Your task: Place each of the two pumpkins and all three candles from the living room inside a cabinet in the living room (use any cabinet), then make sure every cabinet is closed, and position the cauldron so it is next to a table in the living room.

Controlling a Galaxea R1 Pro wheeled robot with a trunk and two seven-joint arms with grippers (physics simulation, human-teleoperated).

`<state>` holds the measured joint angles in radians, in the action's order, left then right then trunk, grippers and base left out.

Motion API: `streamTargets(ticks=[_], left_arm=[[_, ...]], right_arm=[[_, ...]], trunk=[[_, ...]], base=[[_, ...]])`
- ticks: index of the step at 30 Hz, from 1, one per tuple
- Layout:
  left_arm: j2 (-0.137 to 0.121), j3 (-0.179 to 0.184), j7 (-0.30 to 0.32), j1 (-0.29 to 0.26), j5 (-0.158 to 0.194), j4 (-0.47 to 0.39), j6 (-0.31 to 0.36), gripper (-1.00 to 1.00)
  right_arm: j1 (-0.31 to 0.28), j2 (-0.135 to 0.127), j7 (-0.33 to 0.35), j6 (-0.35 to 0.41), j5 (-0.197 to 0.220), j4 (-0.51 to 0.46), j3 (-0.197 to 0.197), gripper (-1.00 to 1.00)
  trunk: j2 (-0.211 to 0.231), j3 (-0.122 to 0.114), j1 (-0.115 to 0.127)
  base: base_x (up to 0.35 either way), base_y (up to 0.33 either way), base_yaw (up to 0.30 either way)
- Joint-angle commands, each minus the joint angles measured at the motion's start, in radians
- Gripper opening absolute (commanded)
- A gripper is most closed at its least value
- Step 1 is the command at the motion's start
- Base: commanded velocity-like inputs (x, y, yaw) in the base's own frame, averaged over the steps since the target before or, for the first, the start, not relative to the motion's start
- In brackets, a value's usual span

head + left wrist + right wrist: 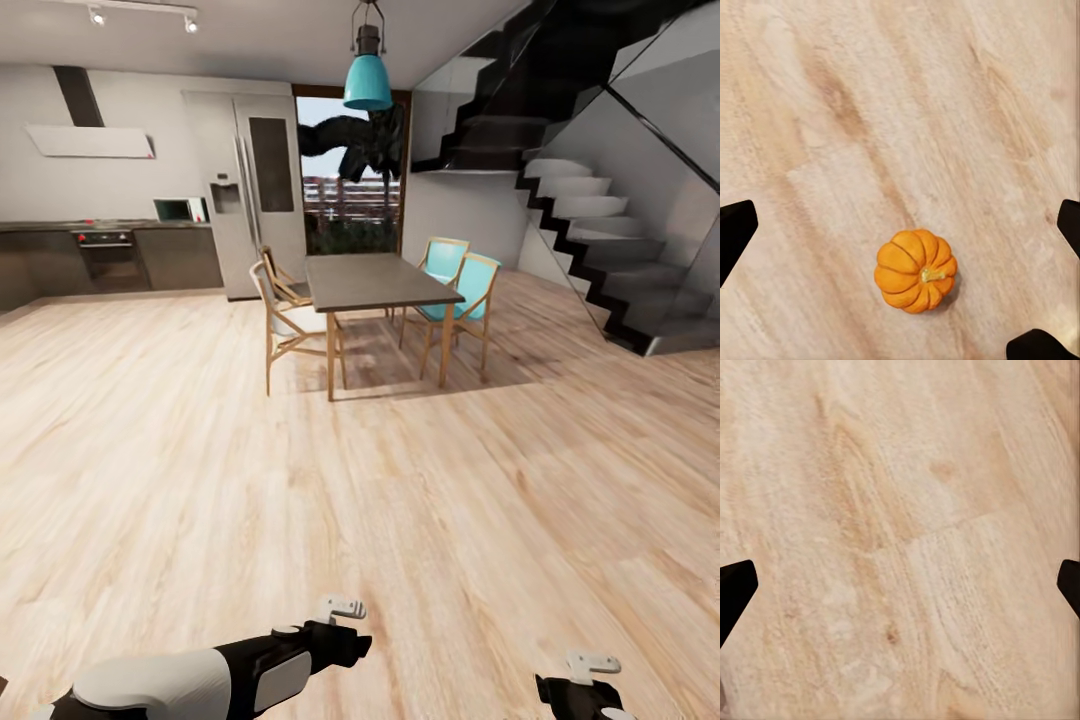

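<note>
One small bright-orange ribbed pumpkin (pixel 915 270) with a tan stem lies on the pale wood floor in the left wrist view. My left gripper (pixel 900 225) hangs over it, open, its dark fingertips (pixel 735 232) spread wide and well apart from the pumpkin. In the head view the left gripper (pixel 338 630) points down at the bottom edge. My right gripper (pixel 900 585) is open over bare floorboards, and the head view has it (pixel 585 685) low at the right. The other pumpkin, the candles, the cabinet and the cauldron are out of view.
Ahead stands a grey-topped dining table (pixel 375 280) with wooden chairs (pixel 290 320) on its left and turquoise chairs (pixel 465 290) on its right. A staircase (pixel 600 230) rises at the right. Kitchen units (pixel 105 255) and a fridge (pixel 255 190) line the back wall. Wide wood floor (pixel 400 500) lies between.
</note>
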<state>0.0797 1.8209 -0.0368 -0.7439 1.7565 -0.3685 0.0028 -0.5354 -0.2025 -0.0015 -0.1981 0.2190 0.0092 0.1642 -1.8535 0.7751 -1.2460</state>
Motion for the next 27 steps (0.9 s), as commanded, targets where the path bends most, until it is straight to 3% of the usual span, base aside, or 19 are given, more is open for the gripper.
streamTargets(ticks=[1,10,27], left_arm=[[0.0,0.0,0.0,0.0,0.0,0.0,0.0,1.0],[0.0,0.0,0.0,0.001,0.001,-0.001,-0.001,1.0],[0.0,0.0,0.0,0.001,0.001,-0.001,-0.001,1.0]], right_arm=[[0.0,0.0,0.0,0.001,0.0,0.0,0.0,1.0],[0.0,0.0,0.0,0.005,-0.001,0.0,0.001,1.0],[0.0,0.001,-0.002,0.002,-0.009,0.001,0.001,1.0]], trunk=[[0.0,0.002,0.0],[0.0,0.015,0.0],[0.0,0.042,0.0]], base=[[0.024,-0.041,-0.145],[0.003,-0.006,-0.133],[-0.032,0.0,-0.007]])
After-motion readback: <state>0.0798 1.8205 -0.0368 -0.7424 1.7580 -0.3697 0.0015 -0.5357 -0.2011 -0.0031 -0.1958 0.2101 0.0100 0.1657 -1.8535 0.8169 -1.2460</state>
